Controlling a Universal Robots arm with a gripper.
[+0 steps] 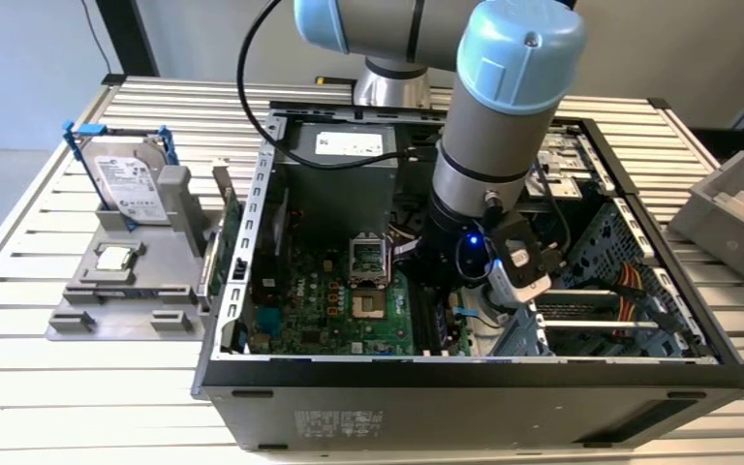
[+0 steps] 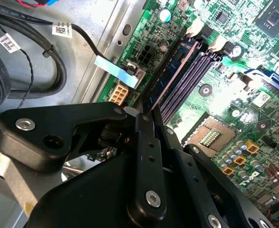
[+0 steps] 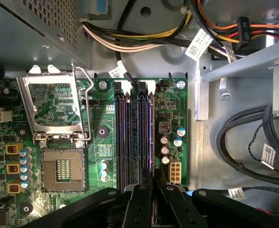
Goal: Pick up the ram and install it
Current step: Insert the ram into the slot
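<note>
The ram (image 2: 173, 75) shows edge-on as a thin tan-topped stick. It stands upright along the outermost memory slot, beside the empty purple slots (image 2: 192, 78) of the green motherboard. My gripper (image 2: 147, 118) is shut on the middle of the stick, its black fingers pinching both faces. In the first wrist view the ram (image 3: 153, 137) is a narrow line along the slot nearest the small white connector (image 3: 174, 171), with the gripper (image 3: 153, 179) around its middle. How deep it sits in the slot I cannot tell. In the exterior view the arm's wrist (image 1: 476, 247) reaches down into the open computer case (image 1: 476, 373).
An open processor socket (image 3: 63, 168) with its raised metal frame (image 3: 53, 107) lies beside the slots. Thick black cables (image 3: 246, 142) and wire bundles (image 3: 144, 42) run close by. Outside the case, a grey fixture (image 1: 88, 315) holds a hard drive (image 1: 133, 179) and a square processor chip (image 1: 116, 258).
</note>
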